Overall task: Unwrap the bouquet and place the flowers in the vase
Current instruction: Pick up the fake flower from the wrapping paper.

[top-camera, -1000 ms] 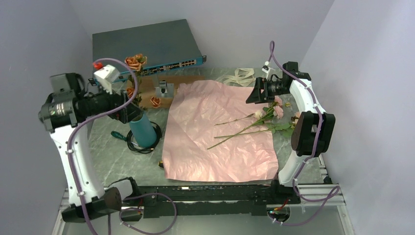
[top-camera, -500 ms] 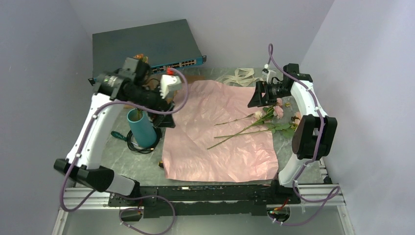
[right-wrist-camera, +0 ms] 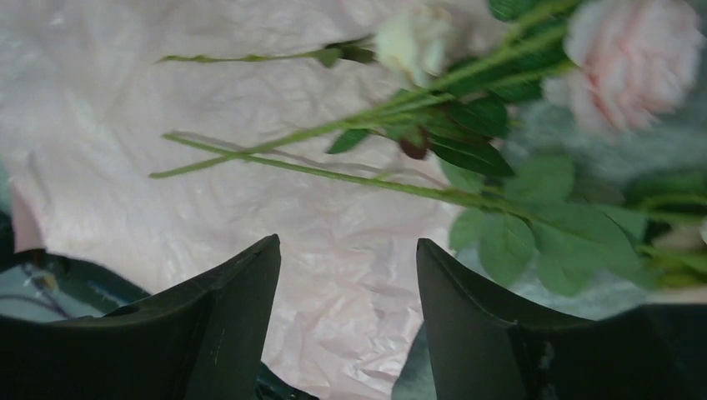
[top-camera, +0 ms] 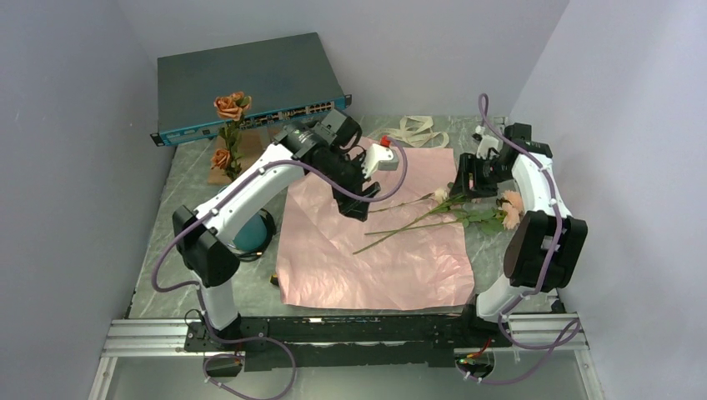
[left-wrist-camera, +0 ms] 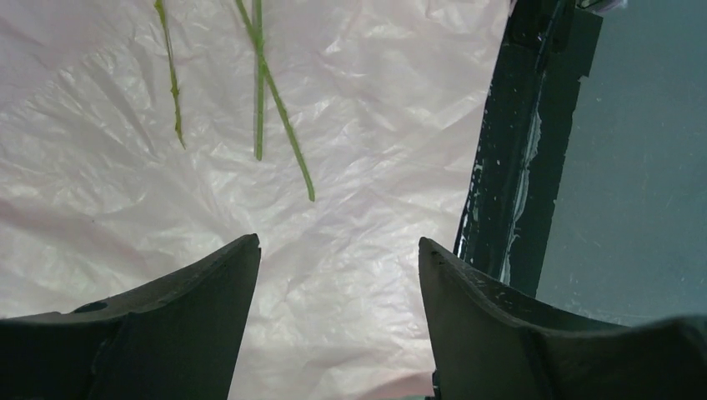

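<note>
— Are you reading any writing?
— None I can make out: the print on the cream ribbon [top-camera: 414,129] and the marks on the grey switch [top-camera: 250,79] are showing too small.
— Your grippers?
— My left gripper [left-wrist-camera: 338,242] is hovering wide and empty over the pink paper [top-camera: 367,267]. My right gripper [right-wrist-camera: 346,242] is gaping beside the flowers [top-camera: 433,217] lying there, touching none.
— The vase?
— It is standing left of the paper. My left arm is covering most of the vase [top-camera: 250,234], and rust roses [top-camera: 231,107] are rising behind it.

Bare paper [top-camera: 375,271] — flower stems [left-wrist-camera: 258,100] beyond
</note>
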Robot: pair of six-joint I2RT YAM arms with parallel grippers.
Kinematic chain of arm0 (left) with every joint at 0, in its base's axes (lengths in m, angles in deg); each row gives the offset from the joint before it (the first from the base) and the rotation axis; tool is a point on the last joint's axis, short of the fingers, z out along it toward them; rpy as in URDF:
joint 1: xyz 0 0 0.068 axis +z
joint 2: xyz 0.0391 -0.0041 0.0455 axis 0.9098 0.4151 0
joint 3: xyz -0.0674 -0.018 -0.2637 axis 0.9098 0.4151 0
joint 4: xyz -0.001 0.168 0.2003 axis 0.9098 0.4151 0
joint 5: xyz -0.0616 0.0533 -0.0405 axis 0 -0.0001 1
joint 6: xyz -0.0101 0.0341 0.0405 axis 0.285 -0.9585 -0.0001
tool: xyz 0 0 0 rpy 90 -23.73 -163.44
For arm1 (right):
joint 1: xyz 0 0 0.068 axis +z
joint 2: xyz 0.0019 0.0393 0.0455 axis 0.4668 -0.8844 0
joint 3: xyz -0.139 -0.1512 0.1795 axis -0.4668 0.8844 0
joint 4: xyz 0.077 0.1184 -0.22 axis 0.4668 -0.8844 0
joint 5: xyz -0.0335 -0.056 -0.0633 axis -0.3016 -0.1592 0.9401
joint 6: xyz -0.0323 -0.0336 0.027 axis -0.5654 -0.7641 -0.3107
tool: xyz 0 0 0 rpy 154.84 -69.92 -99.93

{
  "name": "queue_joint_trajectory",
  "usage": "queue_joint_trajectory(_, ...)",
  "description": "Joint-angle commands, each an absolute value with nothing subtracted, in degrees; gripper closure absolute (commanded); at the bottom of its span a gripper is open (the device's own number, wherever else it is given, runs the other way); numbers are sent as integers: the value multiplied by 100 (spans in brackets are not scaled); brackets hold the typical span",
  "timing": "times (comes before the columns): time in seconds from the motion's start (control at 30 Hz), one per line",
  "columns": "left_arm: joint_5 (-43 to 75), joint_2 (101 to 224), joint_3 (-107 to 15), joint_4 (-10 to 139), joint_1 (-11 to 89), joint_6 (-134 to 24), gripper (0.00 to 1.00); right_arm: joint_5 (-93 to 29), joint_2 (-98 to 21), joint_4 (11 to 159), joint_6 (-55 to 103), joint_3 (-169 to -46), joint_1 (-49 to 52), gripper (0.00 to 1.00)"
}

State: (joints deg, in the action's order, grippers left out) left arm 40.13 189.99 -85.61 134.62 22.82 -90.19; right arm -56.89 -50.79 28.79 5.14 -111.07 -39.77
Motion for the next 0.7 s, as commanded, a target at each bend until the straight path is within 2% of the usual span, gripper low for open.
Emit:
queue_joint_trajectory(0.0, 4039, 19076, -8570, 12862, 2329, -8732, 24, -4439, -4726, 3430, 1169, -10808, -4188, 41)
queue_joint_trajectory(0.1, 3934, 19059, -8483, 12735, 2333, -8718, 23, -3985, -4782, 3605, 1433, -10704, -4196, 51)
queue_joint_trajectory(0.27, 3848, 18939, -8266, 12713, 2329, -8702, 22, -3836, -5074, 3127, 844, -10720, -4295, 48)
queue_joint_trajectory(0.4, 3749, 18844, -8178, 12740, 2335, -8739, 21, -3605, -4698, 3365, 1284, -10397, -4640, 42)
queue_joint_trajectory(0.5, 3739, 18818, -8150, 12757, 2329, -8787, 19, -3324, -4386, 3502, 1885, -9985, -4750, 29)
queue_joint_trajectory(0.67, 3876, 18851, -8212, 12812, 2329, -8788, 19, -2704, -4105, 4161, 2854, -9545, -4798, 15)
